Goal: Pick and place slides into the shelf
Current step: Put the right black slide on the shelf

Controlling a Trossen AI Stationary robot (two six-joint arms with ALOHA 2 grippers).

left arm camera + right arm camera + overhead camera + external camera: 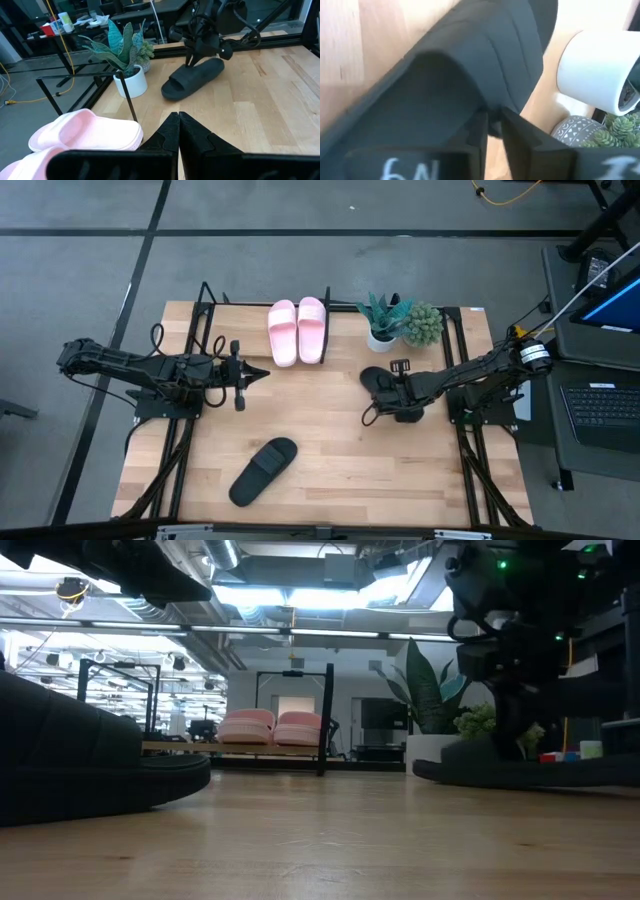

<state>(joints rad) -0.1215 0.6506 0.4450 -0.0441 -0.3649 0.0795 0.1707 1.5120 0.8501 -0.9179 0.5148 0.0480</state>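
Note:
Two light pink slides (297,331) lie side by side on the shelf (207,308) at the table's far edge; the low view shows these pink slides (272,727) on the shelf's base (180,747). One black slide (263,470) lies flat near the table's near edge. A second black slide (380,383) rests on the table at right of centre, under my right gripper (390,388), which is shut on it. My left gripper (262,372) hovers shut left of centre, touching nothing; its shut fingertips (178,122) point toward that slide (192,80). My right gripper (492,125) pinches the black slide's strap at its edge (487,102) between the two fingers, coming from above and pointing down. In the left wrist view the slide's sole (170,92) rests on the table.
A white pot with a spiky plant (381,320) and a small bushy plant (422,324) stand just beyond the right gripper, close to the held slide. Black side rails (180,470) run along both table sides. Bare wood lies in the table's middle (330,440).

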